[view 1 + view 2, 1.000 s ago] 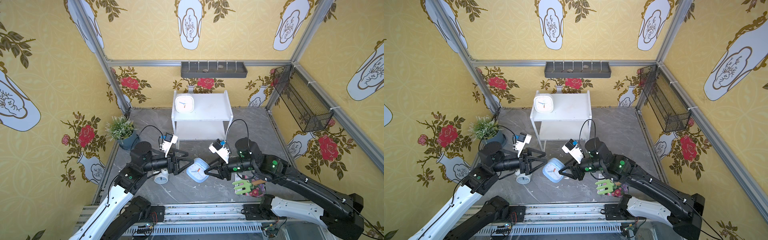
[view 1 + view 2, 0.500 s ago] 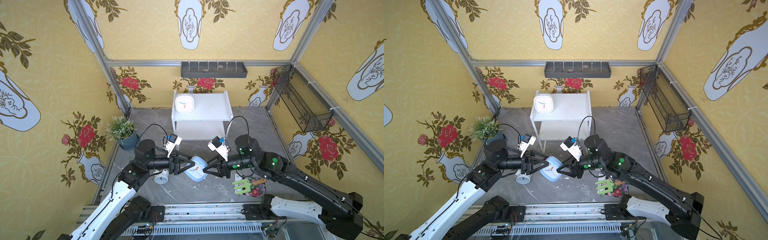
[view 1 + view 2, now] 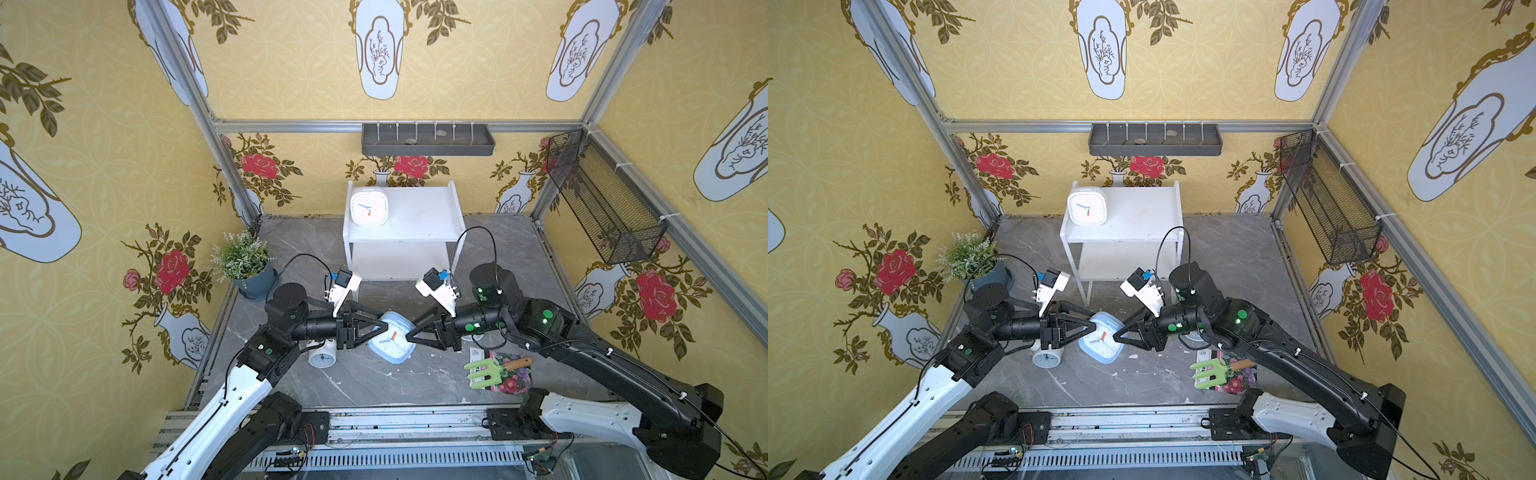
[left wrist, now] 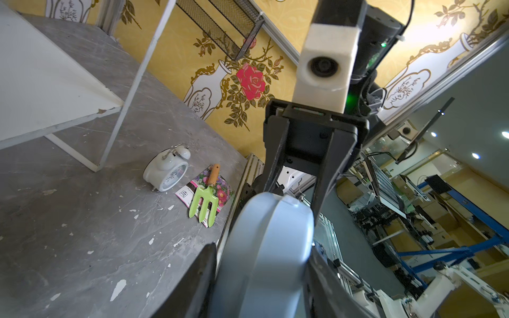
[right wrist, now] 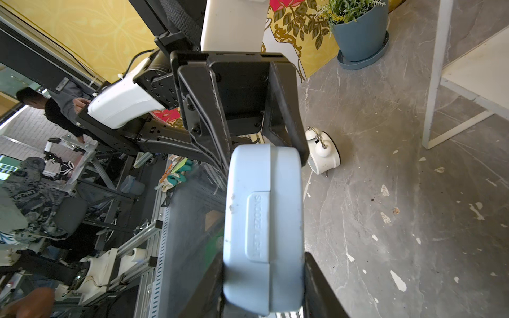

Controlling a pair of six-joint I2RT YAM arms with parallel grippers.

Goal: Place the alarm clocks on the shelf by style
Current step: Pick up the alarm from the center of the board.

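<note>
The light blue clock [image 5: 263, 220] in the right end effector [image 5: 261, 286] is smooth, matt plastic. Beyond that end effector, the counter [image 5: 399, 206] looks like grey veined stone, chipped white in spots. The green fork [image 4: 205, 198] has a wood handle; the packet [image 4: 224, 190] is glossy paper.

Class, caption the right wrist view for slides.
The left hand and right hand grip the light blue clock; twin-bell clock beyond.

The light blue clock [image 3: 392, 348] contrasts with the white shelf [image 3: 419, 220] and white twin-bell clock [image 3: 322, 359], pale green fork [image 3: 484, 374], marbled grey worktop [image 3: 395, 388] and yellow, red-rose-patterned walls [image 3: 291, 75].
</note>
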